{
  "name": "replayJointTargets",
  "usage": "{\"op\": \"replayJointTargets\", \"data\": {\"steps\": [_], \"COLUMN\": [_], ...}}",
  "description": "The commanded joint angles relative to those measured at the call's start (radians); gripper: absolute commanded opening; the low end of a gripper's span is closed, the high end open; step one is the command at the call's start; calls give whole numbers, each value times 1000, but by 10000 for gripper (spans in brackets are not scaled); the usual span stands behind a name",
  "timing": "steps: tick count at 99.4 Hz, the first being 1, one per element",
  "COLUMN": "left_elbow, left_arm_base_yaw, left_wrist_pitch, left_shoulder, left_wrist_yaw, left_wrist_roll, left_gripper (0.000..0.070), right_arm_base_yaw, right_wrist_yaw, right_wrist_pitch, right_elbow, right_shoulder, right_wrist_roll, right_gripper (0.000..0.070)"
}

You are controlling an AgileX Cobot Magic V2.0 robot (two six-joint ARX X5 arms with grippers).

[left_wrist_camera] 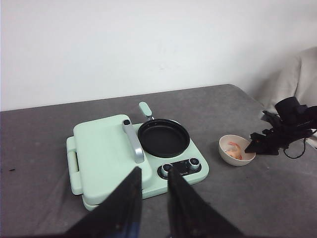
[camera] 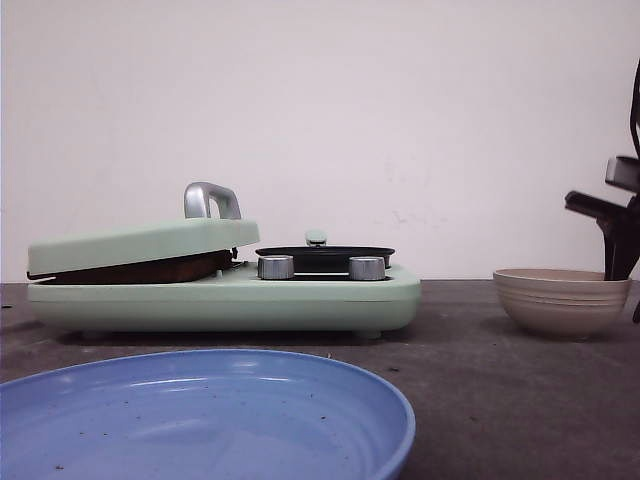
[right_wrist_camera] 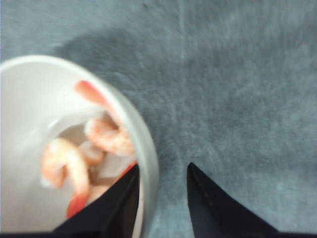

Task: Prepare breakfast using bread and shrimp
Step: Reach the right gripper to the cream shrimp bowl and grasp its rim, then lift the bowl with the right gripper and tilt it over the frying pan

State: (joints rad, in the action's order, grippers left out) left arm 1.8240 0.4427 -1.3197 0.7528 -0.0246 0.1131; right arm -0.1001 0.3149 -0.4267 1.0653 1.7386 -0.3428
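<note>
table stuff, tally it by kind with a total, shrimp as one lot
breakfast maker: 1
frying pan on the maker: 1
control knobs: 2
beige bowl: 1
shrimp lot in the bowl: 1
blue plate: 1
total: 7

A mint-green breakfast maker (camera: 225,295) sits on the dark desk (camera: 480,400) across the left and centre of the frame. Its hinged lid (camera: 140,245) with a silver handle (camera: 210,200) rests slightly ajar over something brown. A black pan (camera: 325,255) sits behind two silver knobs (camera: 275,267). A beige ribbed bowl (camera: 560,300) stands at right, beneath the dark right end effector (camera: 612,235). A blue plate (camera: 200,420) fills the lower left.
</note>
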Motion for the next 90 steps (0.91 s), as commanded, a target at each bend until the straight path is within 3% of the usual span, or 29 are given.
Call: {"op": "replayJointTargets", "data": {"steps": [1,12,22,50,67,82,90], "left_elbow": [18,18,18,18,18,18,18], "left_arm_base_yaw": [5,5,5,5,5,5,5], "left_wrist_pitch": [11,11,11,8,10,16,18], "left_shoulder": [5,5,5,5,5,5,5], "left_wrist_yaw": [4,16,37,37,37,37,41], "left_wrist_roll": [-20,-22,-23,-19,-18,-18,-18], "left_gripper": [0,0,0,0,0,0,0], "right_arm_base_yaw": [-1,0,0,17,98,209,272], "right_wrist_yaw": [3,3,21,85,131,127,72], "right_wrist_pitch": [16,27,44,203,399,464,465], "right_elbow": [16,16,16,16,16,70,104], "right_shoulder": [30,44,46,9,-65,-80,-80], "right_wrist_roll": [-21,-24,-24,-24,-33,-61,-48], "right_gripper": [171,147,0,0,0,0,0]}}
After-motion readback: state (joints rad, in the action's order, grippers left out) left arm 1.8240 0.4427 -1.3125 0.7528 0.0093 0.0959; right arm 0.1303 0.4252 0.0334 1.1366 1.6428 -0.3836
